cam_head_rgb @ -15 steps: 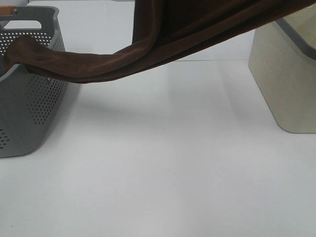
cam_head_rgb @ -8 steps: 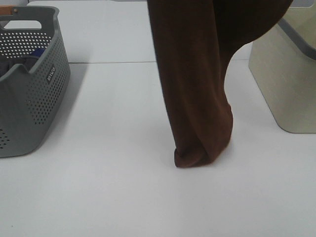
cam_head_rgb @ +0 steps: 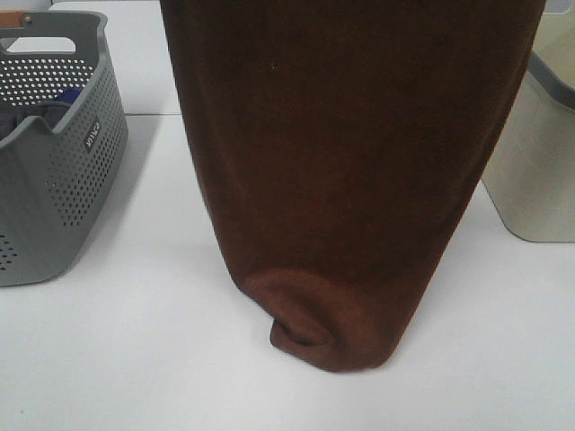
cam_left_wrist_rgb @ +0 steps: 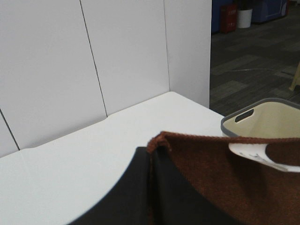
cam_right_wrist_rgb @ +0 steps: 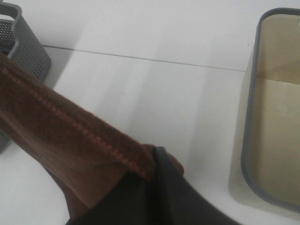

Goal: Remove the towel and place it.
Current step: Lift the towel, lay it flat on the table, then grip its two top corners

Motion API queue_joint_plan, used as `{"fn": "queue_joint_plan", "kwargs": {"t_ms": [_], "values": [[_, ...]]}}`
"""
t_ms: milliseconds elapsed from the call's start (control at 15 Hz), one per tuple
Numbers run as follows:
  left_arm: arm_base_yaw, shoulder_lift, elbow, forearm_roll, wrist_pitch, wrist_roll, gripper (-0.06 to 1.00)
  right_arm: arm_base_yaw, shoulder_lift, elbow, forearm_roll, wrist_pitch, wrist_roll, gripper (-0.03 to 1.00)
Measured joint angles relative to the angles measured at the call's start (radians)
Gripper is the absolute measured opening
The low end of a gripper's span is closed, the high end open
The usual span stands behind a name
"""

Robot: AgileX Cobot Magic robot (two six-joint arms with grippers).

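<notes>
The removal part looked done. The towel [cam_head_rgb: 350, 162] was fully clear of the grey basket [cam_head_rgb: 54, 197] and nothing of it trailed over the rim. Only dark grey and blue cloth [cam_head_rgb: 65, 93] showed inside. The towel hung like a broad brown curtain over the middle of the table [cam_head_rgb: 135, 359], between the basket and the beige bin [cam_head_rgb: 535, 180]. Its lower end was bunched into a fold that hung above the tabletop. It touched neither container as far as I could tell, though its right edge hid part of the bin.

What was left, to my eye, was the placing itself: lowering and laying the cloth down, then letting go. The task did not say whether it belonged on the table or in the bin.

Both arms were held high, above what the overhead camera took in, so their pose could only be read from the wrist cameras. The left gripper [cam_left_wrist_rgb: 152, 159] was pinched tight on the top hem near the white label [cam_left_wrist_rgb: 260, 153]. The right gripper [cam_right_wrist_rgb: 157, 157] was clamped on the stitched hem further along, high over the table near the bin. Judging by how wide the towel hung, the two were well apart and held the top edge taut between them.
</notes>
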Motion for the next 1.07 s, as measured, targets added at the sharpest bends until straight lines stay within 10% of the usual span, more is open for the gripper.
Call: {"fn": "queue_joint_plan", "kwargs": {"t_ms": [267,733,1067], "values": [[0.05,0.132,0.0,0.026,-0.095,0.0,0.0,0.0,0.135,0.0,-0.061,-0.168,-0.043,0.0],[0.167,0.256,-0.009,0.031,-0.603,-0.001,0.0,0.0,0.274,-0.088,-0.22,-0.7,-0.062,0.0],[0.167,0.254,-0.173,0.127,-0.686,-0.001,0.0,0.001,0.27,-0.295,-0.224,-0.714,-0.14,0.0]]}}
